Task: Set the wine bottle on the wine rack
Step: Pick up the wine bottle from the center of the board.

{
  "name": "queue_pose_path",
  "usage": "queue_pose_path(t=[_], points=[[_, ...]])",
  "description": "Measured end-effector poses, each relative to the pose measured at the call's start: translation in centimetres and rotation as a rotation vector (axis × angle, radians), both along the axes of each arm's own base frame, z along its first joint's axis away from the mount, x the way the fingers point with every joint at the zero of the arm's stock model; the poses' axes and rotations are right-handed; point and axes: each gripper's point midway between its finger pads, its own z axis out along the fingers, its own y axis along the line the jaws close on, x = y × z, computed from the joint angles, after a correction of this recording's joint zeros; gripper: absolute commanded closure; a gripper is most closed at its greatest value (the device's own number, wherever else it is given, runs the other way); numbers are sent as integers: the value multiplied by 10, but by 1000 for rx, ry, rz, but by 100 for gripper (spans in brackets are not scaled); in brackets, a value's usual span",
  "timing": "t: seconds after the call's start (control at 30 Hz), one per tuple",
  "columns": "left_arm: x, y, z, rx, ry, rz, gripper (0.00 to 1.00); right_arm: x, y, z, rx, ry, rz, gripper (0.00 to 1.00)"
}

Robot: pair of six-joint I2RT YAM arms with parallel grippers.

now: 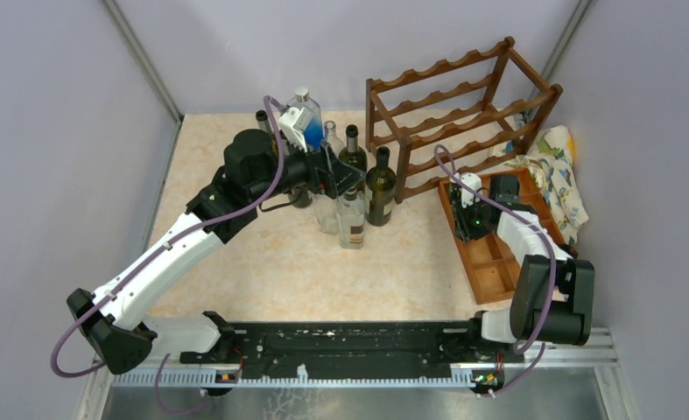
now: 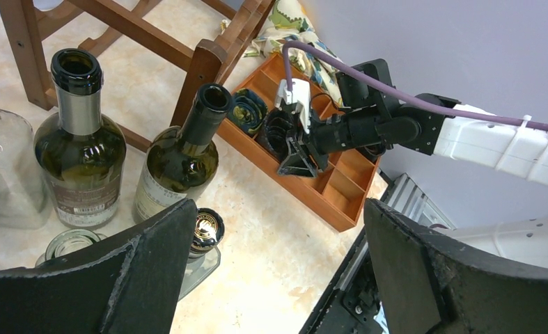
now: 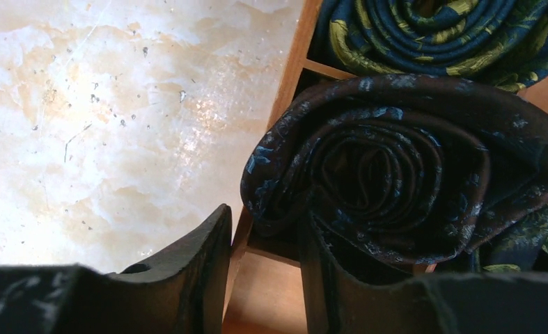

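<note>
Open bench [image 1: 305,271] spreads before the bases. The right gripper [image 3: 264,233] straddles the tray [image 1: 498,262] wall, and I cannot tell if it clamps. The left gripper [image 2: 276,209], jaws wide apart, hovers among crowded bottles [image 1: 351,219]. The wine bottle [image 1: 380,185] stands upright just beside the wine rack [image 1: 372,114] post.

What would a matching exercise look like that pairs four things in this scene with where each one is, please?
Things:
1. wine rack
2. left claw
3. right claw
4. patterned cloth

Places:
A. over the compartment tray, by a rolled dark fabric
B. on the far side of the table, no bottle on it
C. among the standing bottles
D. by the right wall, beside the tray

Pairs: 1-B, 2-C, 3-A, 4-D.
</note>
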Motion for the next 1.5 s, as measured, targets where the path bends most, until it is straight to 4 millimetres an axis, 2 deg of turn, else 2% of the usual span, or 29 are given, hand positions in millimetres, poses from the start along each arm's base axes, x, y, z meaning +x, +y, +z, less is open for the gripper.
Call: queue_pose_path(t=[0.27,0.5,0.7,0.73,0.8,0.93,1.0,1.07,1.17,1.37,1.5], points=[[1,0,-3,-2,3,3,5,-9,1,3,-22,-37,-32,90],[1,-1,-8,3,8,2,5,-26,-12,4,-86,-47,-123,95],[0,-1,-8,5,5,-2,5,-31,-14,4,-104,-31,-118,93],[0,-1,-8,5,5,-2,5,-34,-14,4,-108,-26,-110,90],[0,-1,-8,4,5,-2,5,-41,-14,4,-116,-10,-96,72],[-1,0,-6,2,2,-2,5,-55,-12,7,-116,30,-56,42],[-1,0,-5,0,0,-2,5,-58,-9,12,-108,41,-36,30],[-1,1,-5,3,-4,-3,6,-58,-4,22,-86,40,1,22],[-2,2,-5,22,-6,-5,8,-51,4,44,-53,2,50,16],[1,2,8,61,-24,-9,14,-45,29,92,55,-96,151,13],[6,-2,8,118,-20,1,16,-45,51,124,162,-158,218,11]])
